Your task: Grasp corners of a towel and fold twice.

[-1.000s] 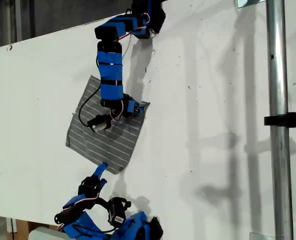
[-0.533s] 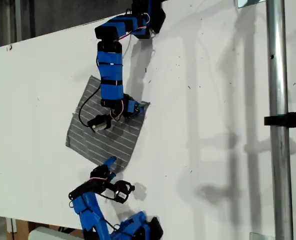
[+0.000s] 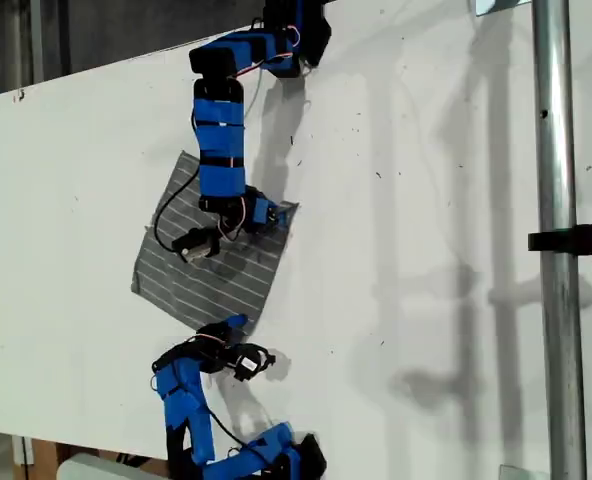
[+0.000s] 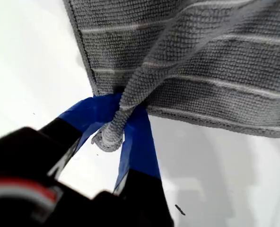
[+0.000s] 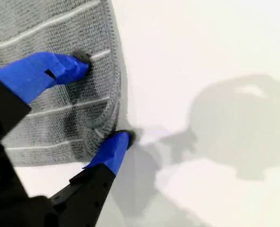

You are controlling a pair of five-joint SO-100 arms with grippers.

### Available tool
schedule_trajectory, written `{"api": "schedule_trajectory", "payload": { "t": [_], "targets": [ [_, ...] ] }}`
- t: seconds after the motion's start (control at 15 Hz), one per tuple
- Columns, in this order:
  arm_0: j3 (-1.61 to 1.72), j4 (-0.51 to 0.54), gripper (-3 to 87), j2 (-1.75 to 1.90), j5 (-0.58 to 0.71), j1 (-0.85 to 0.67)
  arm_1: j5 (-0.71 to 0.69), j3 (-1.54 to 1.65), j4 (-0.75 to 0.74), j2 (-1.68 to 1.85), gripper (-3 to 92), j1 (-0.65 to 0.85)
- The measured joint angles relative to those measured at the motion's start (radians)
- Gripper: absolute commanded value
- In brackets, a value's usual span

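Both arms are built of boxy blue segments on black joints with thin black and red cables looped beside them, and each pincer has blue-taped fingers (image 5: 55, 71) on black bodies.

The towel (image 4: 201, 61) is a soft grey cloth with a looped, nubbly terry weave, matt, crossed by thin white woven stripes and edged with a stitched hem. My first gripper (image 4: 116, 125) has fingertips wrapped in matt blue tape over black plastic with a slight sheen; my second gripper (image 5: 100, 101) looks the same. The table (image 3: 426, 200) is a smooth white surface, lightly scuffed and speckled. A pole (image 3: 556, 240) is bare, dull-shining metal.
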Motion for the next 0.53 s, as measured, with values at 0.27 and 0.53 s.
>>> {"api": "schedule_trajectory", "payload": {
  "t": [0.27, 0.53],
  "targets": [
    [-0.049, 0.003, -2.8, -0.025, 0.006, -0.002, 0.002, 0.028, -0.017, 0.017, -0.2, 0.0],
    [-0.049, 0.009, -2.8, -0.02, 0.0, 0.025, 0.005, 0.038, -0.017, 0.017, -0.2, 0.0]
  ]
}}
